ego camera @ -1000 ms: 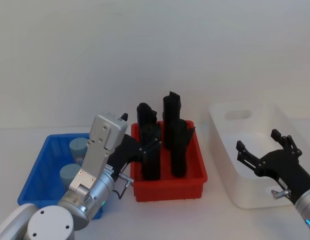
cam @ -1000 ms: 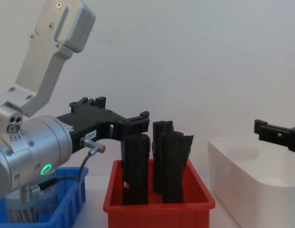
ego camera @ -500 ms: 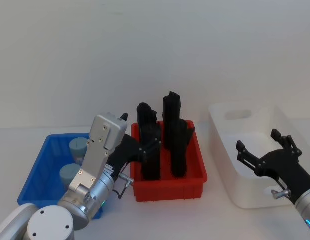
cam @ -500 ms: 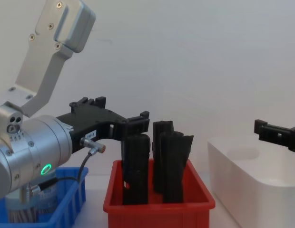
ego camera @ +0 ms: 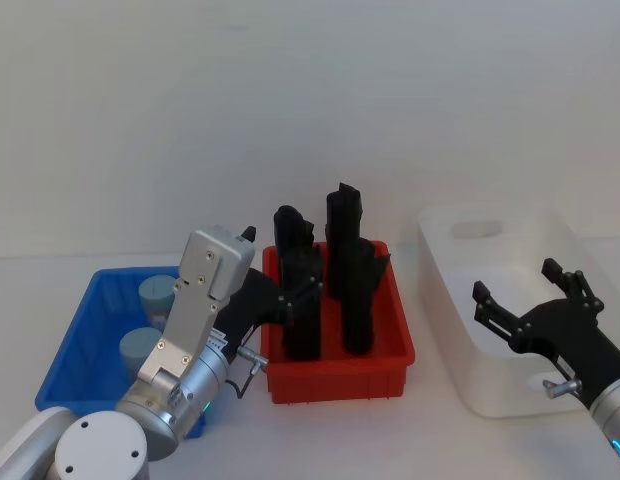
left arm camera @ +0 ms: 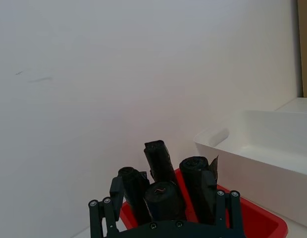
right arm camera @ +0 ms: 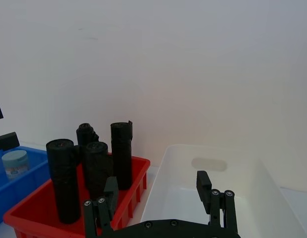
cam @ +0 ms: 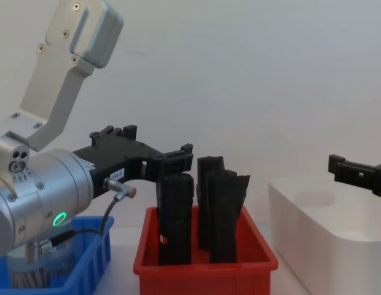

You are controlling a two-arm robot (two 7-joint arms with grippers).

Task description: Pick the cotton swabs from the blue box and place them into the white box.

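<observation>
Head view: left gripper (ego camera: 281,260) is hovering, jaws apart, blue box (ego camera: 66,350) with 2 cotton swabs (ego camera: 155,292) sitting at its left; right gripper (ego camera: 520,283) is hanging, jaws apart, white box (ego camera: 468,378) beneath it.

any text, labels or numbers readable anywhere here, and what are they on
Nothing can be read for certain.
White sticker on the left gripper: dark print, too small to read.
Side of a cotton swab tub in the right wrist view: faint marks, too blurred to read.
</observation>
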